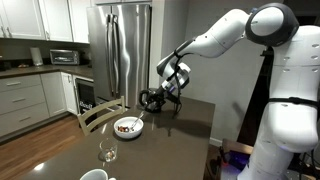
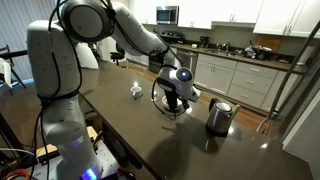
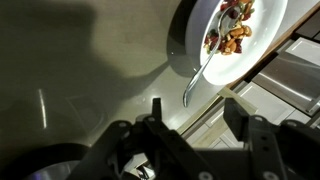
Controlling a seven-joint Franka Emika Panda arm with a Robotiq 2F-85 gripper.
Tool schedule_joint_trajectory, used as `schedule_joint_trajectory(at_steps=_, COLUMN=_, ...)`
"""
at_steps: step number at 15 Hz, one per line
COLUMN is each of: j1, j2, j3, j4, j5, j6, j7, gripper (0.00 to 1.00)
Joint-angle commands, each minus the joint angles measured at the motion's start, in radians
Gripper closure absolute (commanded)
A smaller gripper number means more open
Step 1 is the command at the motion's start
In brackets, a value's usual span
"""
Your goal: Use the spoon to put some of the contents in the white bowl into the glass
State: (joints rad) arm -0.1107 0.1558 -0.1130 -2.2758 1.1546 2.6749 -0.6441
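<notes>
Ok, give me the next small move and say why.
Probably bring the gripper across over the spoon handle and lower it. The gripper looks open and empty, clear of the white bowl, and the spoon lies untouched in the contents, its handle over the rim.

The white bowl [image 3: 268, 30] is cut off by the wrist view's top edge.

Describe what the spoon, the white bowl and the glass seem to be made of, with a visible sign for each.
The spoon: likely polished metal; its thin handle is silvery with bright glints. The white bowl: probably glazed ceramic, possibly plastic; smooth, opaque, evenly white. The glass: clear glass, perhaps; the dark table shows through it.
</notes>
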Motion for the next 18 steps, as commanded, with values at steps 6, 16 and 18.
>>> schedule_joint_trajectory(at_steps=6, j1=0.006, j2=-0.145, j3=-0.016, j4=-0.057, j5=-0.353, j6=-0.01, j7=0.158, gripper=0.38)
schedule_joint_trajectory(at_steps=16, j1=-0.009, j2=-0.275, j3=-0.037, j4=0.053, j5=-0.642, j6=-0.43, j7=0.302, gripper=0.37)
schedule_joint_trajectory(at_steps=18, j1=-0.008, j2=-0.284, j3=-0.039, j4=0.088, j5=-0.723, j6=-0.49, j7=0.35, gripper=0.35)
